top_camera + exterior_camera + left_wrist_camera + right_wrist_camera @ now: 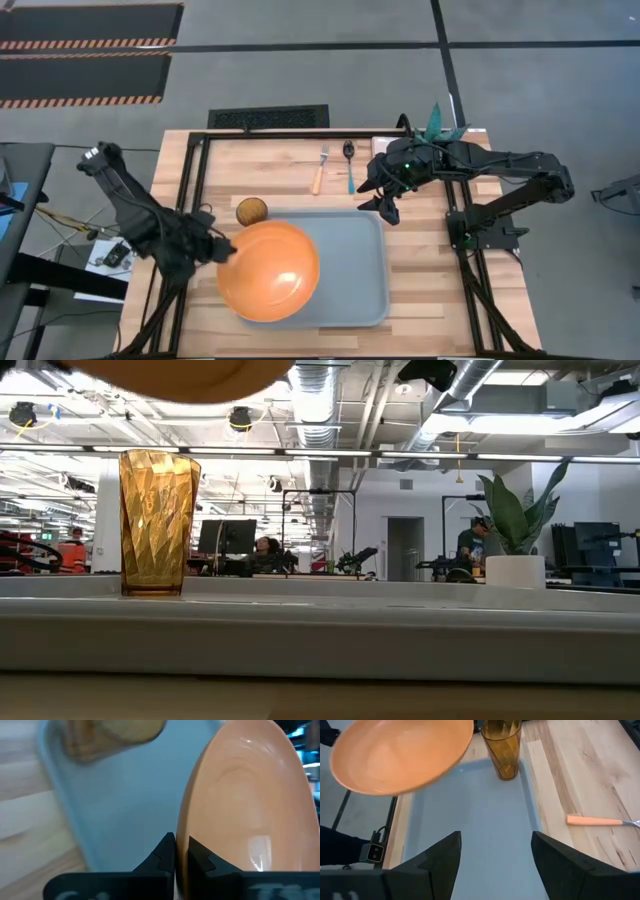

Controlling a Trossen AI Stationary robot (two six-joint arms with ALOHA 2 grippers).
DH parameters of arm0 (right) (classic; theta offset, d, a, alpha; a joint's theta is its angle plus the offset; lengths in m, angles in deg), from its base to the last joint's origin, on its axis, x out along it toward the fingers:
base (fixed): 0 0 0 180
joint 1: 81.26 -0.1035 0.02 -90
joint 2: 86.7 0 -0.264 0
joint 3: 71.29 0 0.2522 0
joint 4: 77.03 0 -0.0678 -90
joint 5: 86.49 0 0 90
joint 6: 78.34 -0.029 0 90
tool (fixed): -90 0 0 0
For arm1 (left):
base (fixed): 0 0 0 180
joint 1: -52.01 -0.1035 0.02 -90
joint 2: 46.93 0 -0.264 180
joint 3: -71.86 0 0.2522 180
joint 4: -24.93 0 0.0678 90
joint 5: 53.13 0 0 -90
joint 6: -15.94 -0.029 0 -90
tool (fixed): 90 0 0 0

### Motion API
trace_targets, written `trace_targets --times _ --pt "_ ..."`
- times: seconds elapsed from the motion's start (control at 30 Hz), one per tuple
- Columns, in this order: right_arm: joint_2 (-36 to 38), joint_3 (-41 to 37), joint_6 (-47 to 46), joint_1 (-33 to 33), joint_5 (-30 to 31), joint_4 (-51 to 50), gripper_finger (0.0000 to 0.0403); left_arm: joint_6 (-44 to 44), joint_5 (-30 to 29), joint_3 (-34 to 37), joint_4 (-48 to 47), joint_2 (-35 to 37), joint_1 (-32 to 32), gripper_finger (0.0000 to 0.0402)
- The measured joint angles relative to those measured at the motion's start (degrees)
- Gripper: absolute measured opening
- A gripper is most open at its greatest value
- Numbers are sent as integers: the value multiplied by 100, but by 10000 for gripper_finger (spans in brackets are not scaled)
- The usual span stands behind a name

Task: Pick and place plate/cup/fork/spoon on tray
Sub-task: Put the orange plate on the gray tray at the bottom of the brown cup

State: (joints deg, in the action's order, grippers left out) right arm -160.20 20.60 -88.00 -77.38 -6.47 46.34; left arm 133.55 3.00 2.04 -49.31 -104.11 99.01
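Observation:
My left gripper (pixel 225 250) is shut on the orange plate (pixel 268 272), which hangs above the left half of the grey-blue tray (pixel 345 265). The plate also shows in the right wrist view (pixel 402 752) and at the top of the low view (pixel 190 372). The amber cup (pixel 251 211) stands upright on its base at the tray's far left corner. The fork (pixel 321 170) and the spoon (pixel 349 165) lie flat on the table beyond the tray. My right gripper (pixel 385 205) is open and empty above the tray's far right corner. My left gripper pinches the plate's rim (pixel 184 851) between its two fingers, at the plate's left edge, one finger on each face. The fingers come slanting down from the table's left. The plate is lifted clear of the tray and stands out from the fingers toward the right, somewhat tilted.
A white pot with a green plant (pixel 435 120) stands at the table's far right, behind my right arm. The black frame rails (pixel 195 190) run along the table's left and right sides. Bare tray floor (pixel 475 820) lies under and to the right of the plate.

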Motion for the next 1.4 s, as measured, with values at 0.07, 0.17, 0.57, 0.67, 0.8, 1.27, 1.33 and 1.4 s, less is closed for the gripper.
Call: trace_targets --times 0.07,0.17,0.57,0.67,0.8,1.27,1.33,1.4 --pt "1 0 -38 0 1 -1 265 336 112 0 -204 -193 143 0" --pt "0 0 -47 0 2 -2 265 777 303 0 -403 -500 336 0" --pt "0 0 -49 0 1 -2 265 1078 508 409 55 -1512 582 0" --pt "0 0 -49 0 1 0 265 1084 513 803 566 -1608 582 0" --pt "0 0 -70 0 1 -2 265 1050 465 1348 1285 -1610 529 0" --pt "0 0 -196 0 2 -2 265 306 384 1874 2332 -1781 -13 0" --pt "0 0 -196 0 2 0 265 466 341 1880 2287 -1924 -15 0" --pt "0 0 -194 0 3 2 265 548 314 1880 2326 -2078 -23 0"
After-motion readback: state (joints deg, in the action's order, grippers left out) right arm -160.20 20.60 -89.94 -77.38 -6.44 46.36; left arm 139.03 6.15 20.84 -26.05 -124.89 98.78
